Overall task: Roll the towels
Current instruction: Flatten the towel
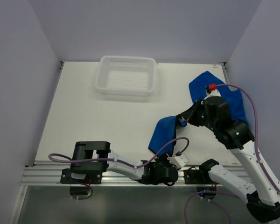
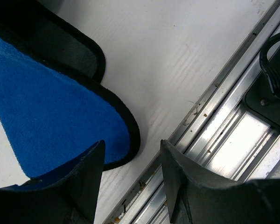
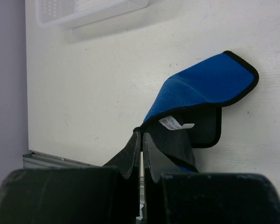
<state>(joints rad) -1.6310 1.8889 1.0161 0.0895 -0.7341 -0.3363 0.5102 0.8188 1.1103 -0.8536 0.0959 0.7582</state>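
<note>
One blue towel (image 1: 161, 132) with a black hem lies crumpled near the table's front middle. My right gripper (image 1: 182, 121) is shut on its upper corner and holds that corner off the table. In the right wrist view the fingertips (image 3: 141, 134) pinch the hem, and the towel (image 3: 205, 86) curls away with a white label (image 3: 175, 123) showing. A second blue towel (image 1: 199, 88) lies at the back right, partly under the right arm. My left gripper (image 1: 160, 161) is low at the front edge. It (image 2: 131, 144) stands open, with the towel's rounded corner (image 2: 51, 107) just beyond its left finger and nothing between the jaws.
A white plastic basket (image 1: 127, 80) stands at the back middle, also seen in the right wrist view (image 3: 84, 11). An aluminium rail (image 2: 224, 140) runs along the table's front edge under the left gripper. Purple walls close in the left, right and back.
</note>
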